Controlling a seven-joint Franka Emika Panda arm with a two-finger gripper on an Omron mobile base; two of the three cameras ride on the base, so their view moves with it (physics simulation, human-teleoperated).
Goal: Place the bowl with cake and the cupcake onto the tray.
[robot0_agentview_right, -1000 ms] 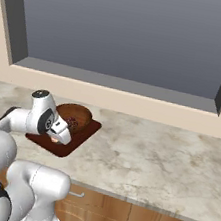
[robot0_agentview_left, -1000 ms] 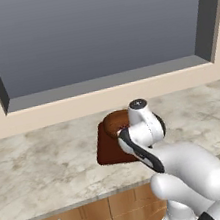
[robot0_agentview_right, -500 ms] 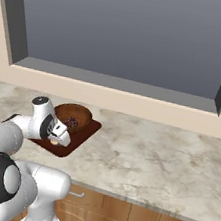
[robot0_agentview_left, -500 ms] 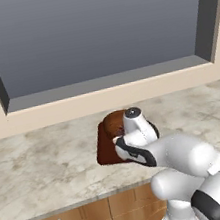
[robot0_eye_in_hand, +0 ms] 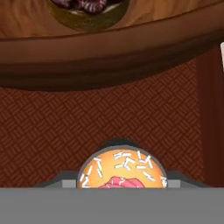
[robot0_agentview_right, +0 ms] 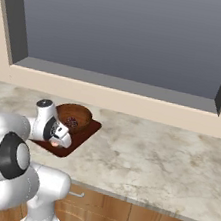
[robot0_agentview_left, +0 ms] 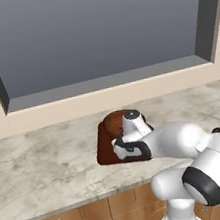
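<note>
Sitting on the tray (robot0_eye_in_hand: 65, 122), the cupcake (robot0_eye_in_hand: 122, 171) lies directly beneath the end effector (robot0_agentview_right: 58, 135).

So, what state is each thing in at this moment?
bowl with cake: upright on the tray, cake inside.
cupcake: over the tray, right at the hand, near the bowl.
tray: flat on the counter.
hand: low over the tray; grip unclear.
</note>
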